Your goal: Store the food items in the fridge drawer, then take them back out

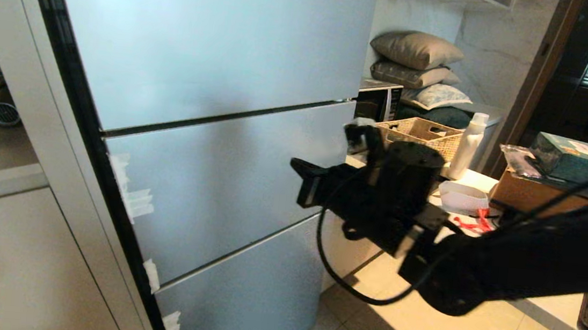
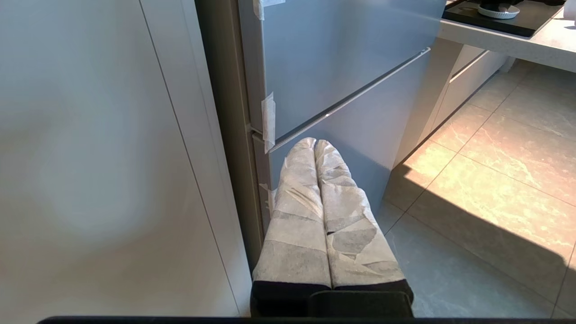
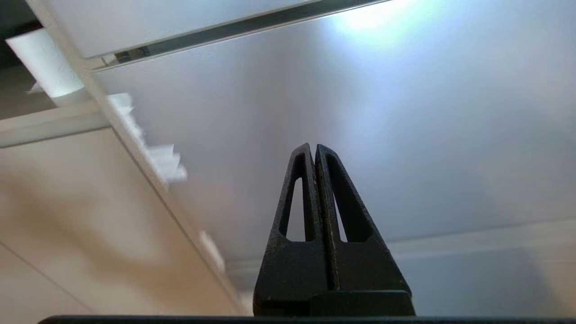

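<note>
The fridge [image 1: 206, 124] stands fully closed, its three pale blue-grey fronts flush, so the fridge drawer and the food items are nowhere to be seen. The right gripper [image 3: 314, 150] is raised in front of the middle front panel, its black fingers [image 3: 297, 198] pressed together with nothing between them. The left gripper [image 2: 315, 143] hangs low by the fridge's bottom corner, its white-wrapped fingers [image 2: 297, 202] also closed and empty. Strips of white tape [image 1: 131, 198] cling along the fridge's left edge.
</note>
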